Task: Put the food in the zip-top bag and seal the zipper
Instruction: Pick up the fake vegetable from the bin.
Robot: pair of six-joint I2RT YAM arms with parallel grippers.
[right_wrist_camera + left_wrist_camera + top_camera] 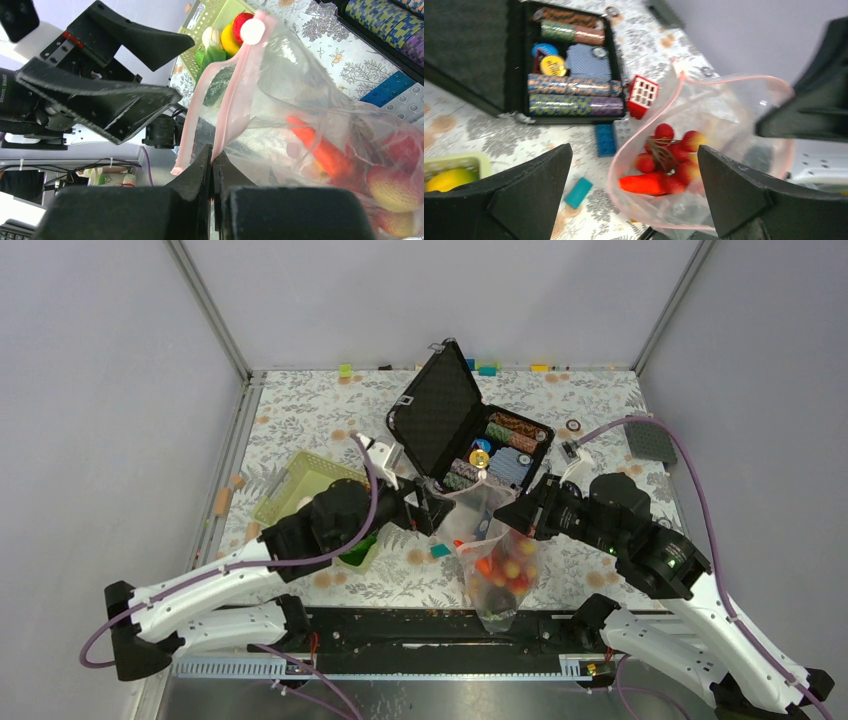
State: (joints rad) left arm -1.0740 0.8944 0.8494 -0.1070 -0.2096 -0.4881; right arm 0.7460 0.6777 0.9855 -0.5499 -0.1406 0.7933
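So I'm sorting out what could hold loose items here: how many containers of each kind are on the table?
zip-top bag: 1
green basket: 1
black case: 1
Total: 3

Clear zip-top bag shows a pale pink zipper, orange carrot and red berries. The surface is floral, with a light green basket at nine o'clock.

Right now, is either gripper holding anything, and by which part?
The right gripper is shut on the zip-top bag, pinching its pink zipper at the mouth. The left gripper is open, holding nothing.
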